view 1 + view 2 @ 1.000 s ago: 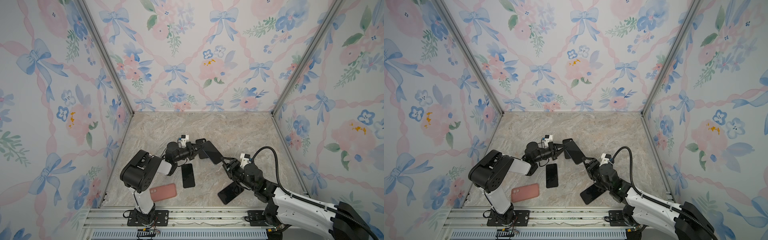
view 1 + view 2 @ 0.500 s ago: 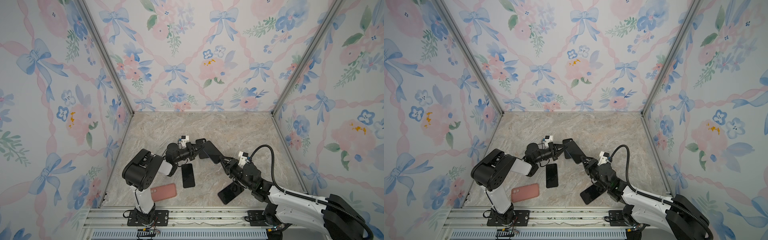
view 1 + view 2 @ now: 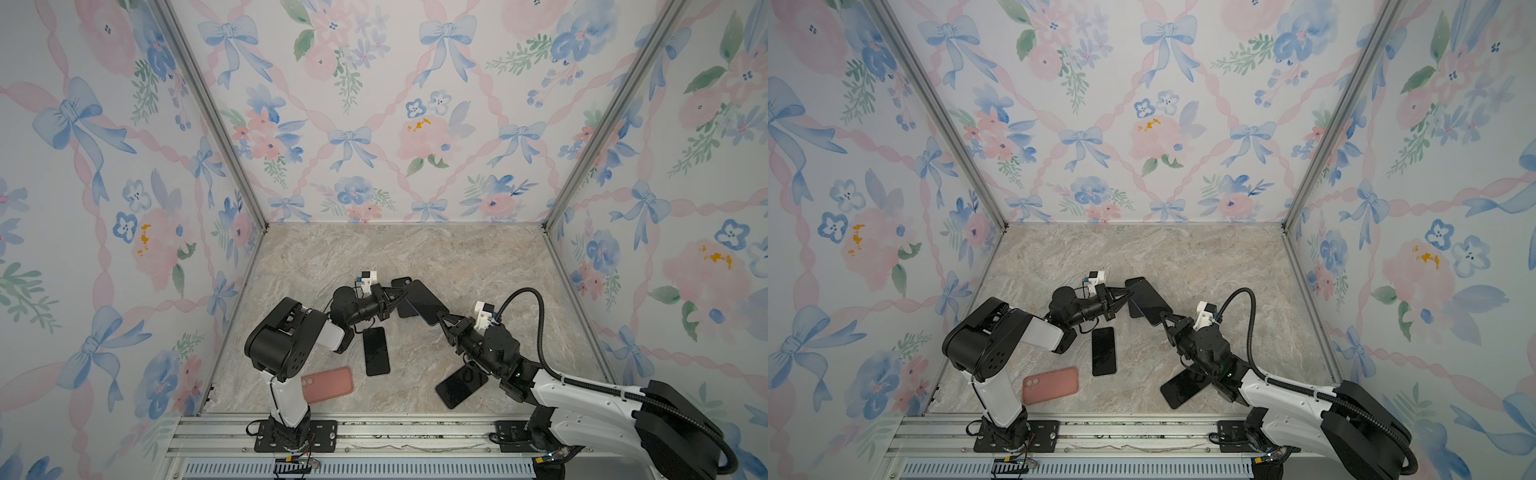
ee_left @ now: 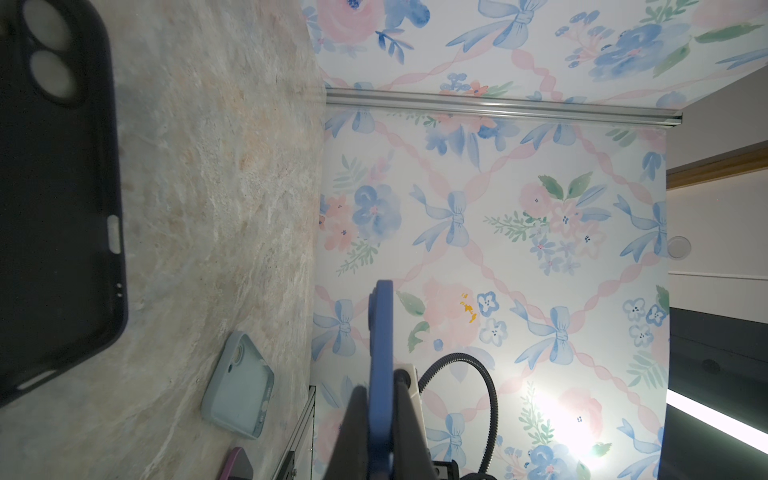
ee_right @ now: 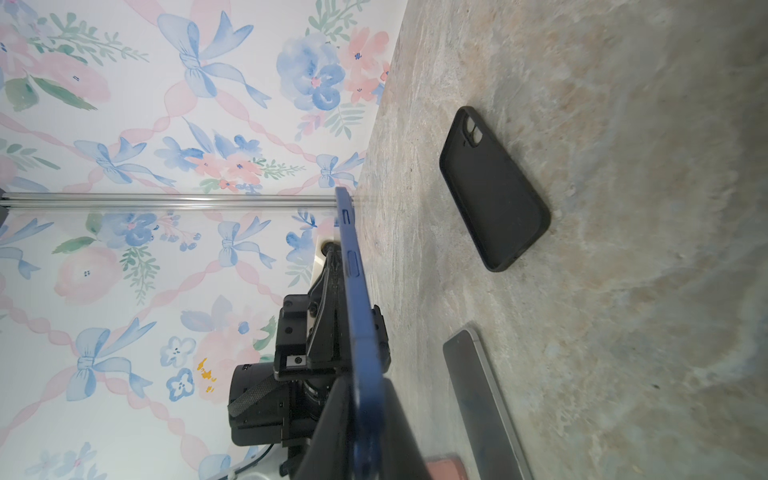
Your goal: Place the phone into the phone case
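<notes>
Between left fingers (image 4: pixel 355 436) and right fingers (image 5: pixel 401 432), blue phone

We find the back half of the tabletop (image 3: pixel 415 253) bare from wall to wall, the widest way in. The middle is barred: the left gripper (image 3: pixel 403 293) and right gripper (image 3: pixel 441 319) have the blue phone (image 3: pixel 422 301) off the tabletop between them, with the black case (image 5: pixel 492 187) lying flat close by. Nearer the front, a phone (image 3: pixel 376 351) lies between the arms, a second phone (image 3: pixel 459 384) partly under the right arm (image 3: pixel 498 353), and a pink case (image 3: pixel 330 384) beside the left arm (image 3: pixel 291 332) — only narrow bare strips run between them.
</notes>
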`<state>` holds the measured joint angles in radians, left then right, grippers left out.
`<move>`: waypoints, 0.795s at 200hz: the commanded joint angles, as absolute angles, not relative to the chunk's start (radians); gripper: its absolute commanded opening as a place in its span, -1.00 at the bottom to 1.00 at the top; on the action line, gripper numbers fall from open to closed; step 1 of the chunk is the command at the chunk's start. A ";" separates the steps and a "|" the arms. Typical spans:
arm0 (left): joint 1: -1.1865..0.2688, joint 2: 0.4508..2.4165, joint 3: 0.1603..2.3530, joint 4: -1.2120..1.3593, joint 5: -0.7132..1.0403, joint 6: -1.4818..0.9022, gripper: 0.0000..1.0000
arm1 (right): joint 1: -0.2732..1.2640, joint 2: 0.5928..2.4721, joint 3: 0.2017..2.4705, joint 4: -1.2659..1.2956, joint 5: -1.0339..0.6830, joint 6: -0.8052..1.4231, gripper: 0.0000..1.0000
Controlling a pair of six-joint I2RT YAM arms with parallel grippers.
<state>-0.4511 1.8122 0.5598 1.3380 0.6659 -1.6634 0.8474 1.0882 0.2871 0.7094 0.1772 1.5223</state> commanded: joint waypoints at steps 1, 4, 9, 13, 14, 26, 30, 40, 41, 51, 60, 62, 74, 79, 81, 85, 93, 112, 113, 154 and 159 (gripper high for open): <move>-0.460 1.813 0.561 1.403 0.683 -1.658 -1.00 | 0.856 1.095 0.281 0.725 0.193 1.504 -0.80; -0.460 1.813 0.561 1.404 0.683 -1.657 -1.00 | 0.856 1.094 0.281 0.723 0.193 1.503 -0.81; -0.460 1.814 0.561 1.404 0.685 -1.653 -0.97 | 0.856 1.091 0.282 0.717 0.193 1.502 -0.82; -0.460 1.814 0.561 1.403 0.686 -1.648 -0.90 | 0.854 1.087 0.282 0.711 0.193 1.500 -0.83; -0.460 1.814 0.561 1.403 0.687 -1.647 -0.87 | 0.854 1.086 0.282 0.711 0.193 1.500 -0.83; -0.460 1.816 0.557 1.404 0.688 -1.638 -0.66 | 0.851 1.073 0.285 0.686 0.192 1.495 -0.86; -0.460 1.817 0.556 1.403 0.687 -1.634 -0.59 | 0.848 1.067 0.285 0.673 0.192 1.493 -0.87; -0.460 1.819 0.557 1.391 0.695 -1.616 -0.45 | 0.842 1.051 0.289 0.637 0.189 1.486 -0.91; -0.459 1.819 0.557 1.389 0.695 -1.614 -0.43 | 0.840 1.050 0.290 0.635 0.188 1.484 -0.91; -0.456 1.819 0.555 1.356 0.703 -1.588 -0.36 | 0.832 1.036 0.297 0.603 0.183 1.474 -0.93; -0.451 1.815 0.554 1.312 0.708 -1.558 -0.32 | 0.822 1.022 0.304 0.575 0.177 1.459 -0.95; -0.450 1.814 0.554 1.301 0.710 -1.549 -0.32 | 0.820 1.020 0.306 0.568 0.176 1.455 -0.95; -0.439 1.805 0.570 1.209 0.724 -1.489 -0.30 | 0.802 1.001 0.324 0.508 0.158 1.438 -0.98; -0.433 1.800 0.582 1.159 0.733 -1.454 -0.29 | 0.794 0.993 0.330 0.482 0.152 1.429 -0.99; -0.429 1.798 0.588 1.135 0.737 -1.441 -0.29 | 0.790 0.990 0.333 0.470 0.150 1.425 -1.00; -0.422 1.792 0.600 1.092 0.745 -1.407 -0.28 | 0.785 0.985 0.335 0.450 0.143 1.420 -1.00; -0.404 1.779 0.627 0.974 0.750 -1.331 -0.26 | 0.772 0.975 0.340 0.415 0.132 1.411 -1.00; -0.366 1.754 0.712 0.654 0.725 -1.124 -0.24 | 0.734 0.968 0.349 0.394 0.081 1.372 -1.00; -0.365 1.753 0.720 0.637 0.724 -1.114 -0.24 | 0.733 0.968 0.349 0.392 0.079 1.370 -1.00; -0.364 1.831 1.100 -0.009 0.559 -0.740 -0.08 | 0.663 0.983 0.386 0.380 -0.011 1.293 -1.00; -0.369 1.853 1.157 -0.084 0.526 -0.689 -0.06 | 0.655 0.984 0.390 0.376 -0.021 1.281 -1.00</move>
